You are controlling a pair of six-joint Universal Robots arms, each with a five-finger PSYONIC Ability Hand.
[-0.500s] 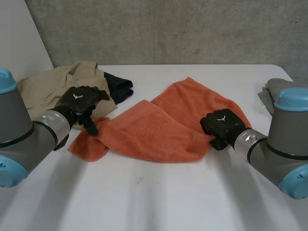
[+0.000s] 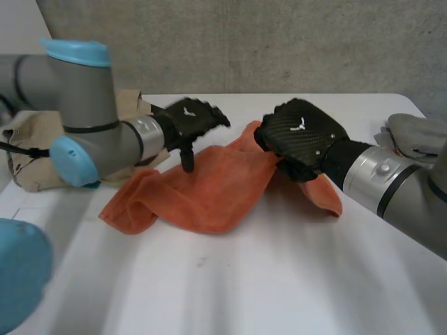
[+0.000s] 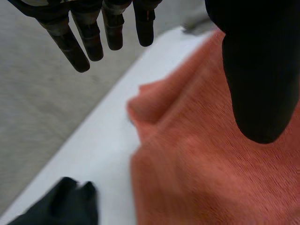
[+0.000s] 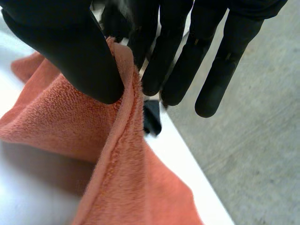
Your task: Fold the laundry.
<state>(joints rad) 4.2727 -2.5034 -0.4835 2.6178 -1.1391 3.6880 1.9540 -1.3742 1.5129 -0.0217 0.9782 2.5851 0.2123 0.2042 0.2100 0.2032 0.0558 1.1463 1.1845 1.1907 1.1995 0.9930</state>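
The orange towel (image 2: 202, 192) lies rumpled in the middle of the white table (image 2: 279, 279). Its far right edge is lifted, pinched between the thumb and a finger of the right hand (image 2: 300, 136). The left hand (image 2: 188, 117) hovers over the towel's far left part, fingers straight, thumb apart, holding nothing. A beige garment (image 2: 28, 167) lies far left.
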